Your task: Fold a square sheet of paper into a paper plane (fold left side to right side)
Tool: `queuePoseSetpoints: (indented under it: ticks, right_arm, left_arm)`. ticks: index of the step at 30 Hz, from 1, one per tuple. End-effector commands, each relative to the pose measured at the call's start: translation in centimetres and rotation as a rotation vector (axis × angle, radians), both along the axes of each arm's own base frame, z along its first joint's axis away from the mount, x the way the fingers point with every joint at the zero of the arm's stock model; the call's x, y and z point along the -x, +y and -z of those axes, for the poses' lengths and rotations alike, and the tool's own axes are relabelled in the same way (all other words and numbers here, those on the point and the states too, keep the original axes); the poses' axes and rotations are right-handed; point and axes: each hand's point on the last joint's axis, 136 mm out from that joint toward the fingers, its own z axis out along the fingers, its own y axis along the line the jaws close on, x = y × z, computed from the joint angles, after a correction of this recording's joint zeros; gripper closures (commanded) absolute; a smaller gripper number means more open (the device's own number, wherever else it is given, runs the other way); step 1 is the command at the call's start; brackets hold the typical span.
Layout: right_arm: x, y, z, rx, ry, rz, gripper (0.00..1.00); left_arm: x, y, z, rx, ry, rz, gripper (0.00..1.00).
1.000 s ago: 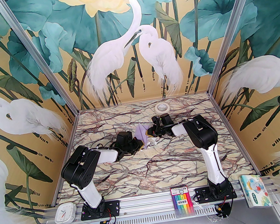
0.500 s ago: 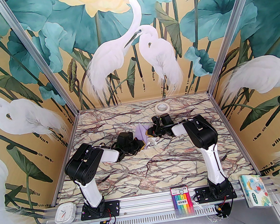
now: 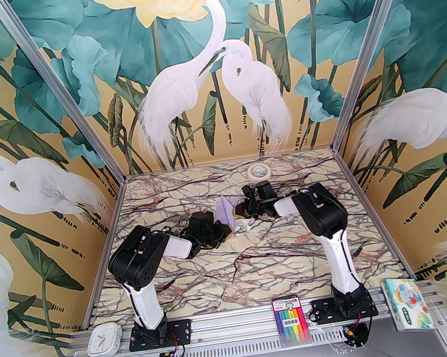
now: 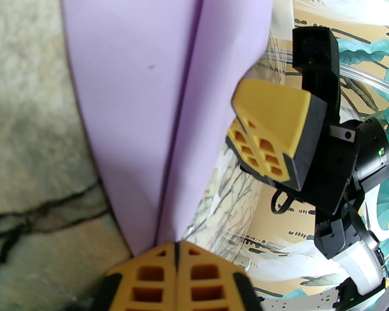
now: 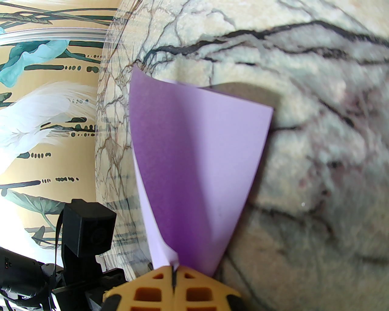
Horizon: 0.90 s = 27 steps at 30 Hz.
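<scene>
Paper plane [image 3: 228, 213], a slim pointed dart of pale lavender paper with a centre ridge, is found between the two arms over the far middle of the marble-patterned table [image 3: 260, 267], well short of the white tape roll [image 3: 258, 172]. The left gripper [image 4: 176, 246], black with yellow honeycomb fingers, has its jaws pressed together on the narrow near end of the dart, the paper running into the seam between them. The right gripper [image 5: 173, 271], of like build, is likewise closed, pinching an edge of the paper on the opposite side. In the right wrist view one flap stands up off the surface and casts a shadow on the marble, so the dart appears at least partly raised; whether any part rests on the table cannot be told. Judgement: the folds are made and the work is at its late stage, the body being held along the ridge for shaping or setting. The next move calls for a steady, matched motion of both arms, since uneven pull would tear or skew the thin paper, and a gentle release on the table.
</scene>
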Motion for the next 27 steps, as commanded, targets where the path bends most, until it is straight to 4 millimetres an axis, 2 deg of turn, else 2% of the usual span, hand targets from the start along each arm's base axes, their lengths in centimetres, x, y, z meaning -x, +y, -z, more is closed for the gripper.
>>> queuePoseSetpoints:
  ticks: [1,5,14,19,27]
  right_arm:
    - [0.0,-1.0,0.7,0.038,0.025,0.021,0.98]
    - [0.0,-0.9,0.6,0.036,0.021,0.019,0.98]
    - [0.0,-1.0,0.5,0.037,0.02,0.023,0.98]
    - [-0.1,-1.0,0.3,0.036,0.017,0.025,0.98]
    - [-0.5,-1.6,-1.2,0.075,-0.028,0.051,0.98]
  left_arm:
    - [0.6,-0.5,0.5,0.013,0.023,0.021,1.0]
    - [0.8,-0.2,1.2,-0.015,0.045,0.01,1.0]
    - [2.0,2.2,4.1,-0.2,0.157,-0.026,1.0]
    - [2.5,2.6,5.4,-0.256,0.215,-0.019,1.0]
    - [3.1,3.5,6.3,-0.317,0.274,-0.031,1.0]
